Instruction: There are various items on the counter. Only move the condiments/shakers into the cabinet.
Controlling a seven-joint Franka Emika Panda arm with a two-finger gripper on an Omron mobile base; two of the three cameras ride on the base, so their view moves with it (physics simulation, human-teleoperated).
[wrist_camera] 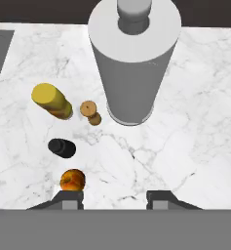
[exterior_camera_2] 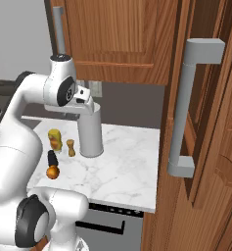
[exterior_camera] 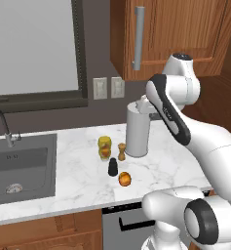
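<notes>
Nearest the counter's [exterior_camera: 78, 188] front edge lies the small orange fruit [wrist_camera: 72, 179], and just behind it stands the black shaker [wrist_camera: 62, 147], the two close together but apart. A little farther back the wooden shaker [wrist_camera: 90, 112] and the yellow bottle [wrist_camera: 51, 101] stand side by side, upright, with the tall grey paper towel roll just beside the wooden shaker on its other side; the cluster sits clear of the sink [exterior_camera: 19, 166] at the left. The gripper [wrist_camera: 114, 199] hangs well above all of this, looking straight down, its two dark tips standing apart with bare marble between them and nothing held; how far they could still spread cannot be read here. That height probably serves to survey the group before choosing one. Farthest off, on the wall above, the cabinet [exterior_camera: 185, 34] with its long grey bar handle [exterior_camera: 138, 38] has one door already swung open, but none of the three condiments has yet gone in.
</notes>
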